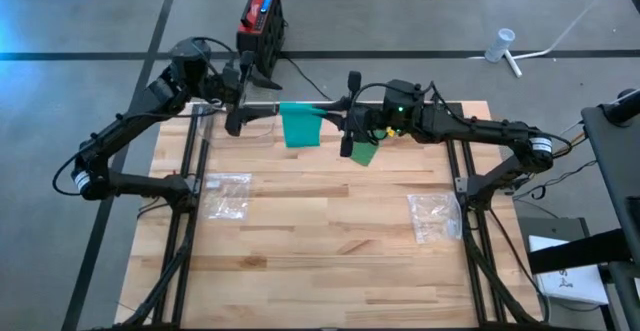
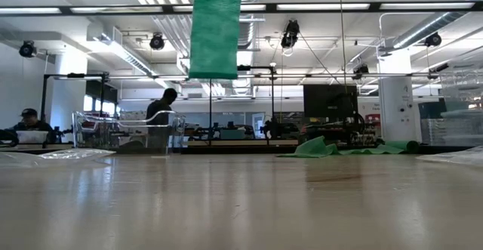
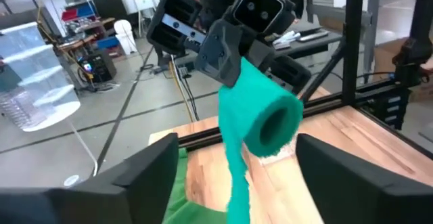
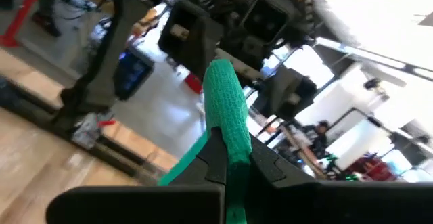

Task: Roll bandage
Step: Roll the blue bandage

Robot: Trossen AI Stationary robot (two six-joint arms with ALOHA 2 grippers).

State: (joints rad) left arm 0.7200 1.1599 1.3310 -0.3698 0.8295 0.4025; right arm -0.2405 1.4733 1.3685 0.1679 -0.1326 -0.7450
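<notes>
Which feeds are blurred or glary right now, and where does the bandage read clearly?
Low view: the near table is blurred with ceiling-light glare, the green bandage strip hangs soft-edged. Right wrist view: motion-smeared, window behind blown out, right end effector shut on the strip. Left wrist view: the roll is sharpest. High view: evenly lit, blue flare at its left edge.

Even overhead light fills the high view; the table (image 1: 330, 241) shows only faint, soft shadows under the arms. In the low view, ceiling strip lights (image 2: 324, 7) glare white, and the tabletop nearest the lens is blurred with a dull sheen. Both wrist views are soft: the left fingers (image 3: 145, 173) and right fingers (image 4: 220, 153) are out of focus, and beyond the right fingers bright windows wash out.
</notes>
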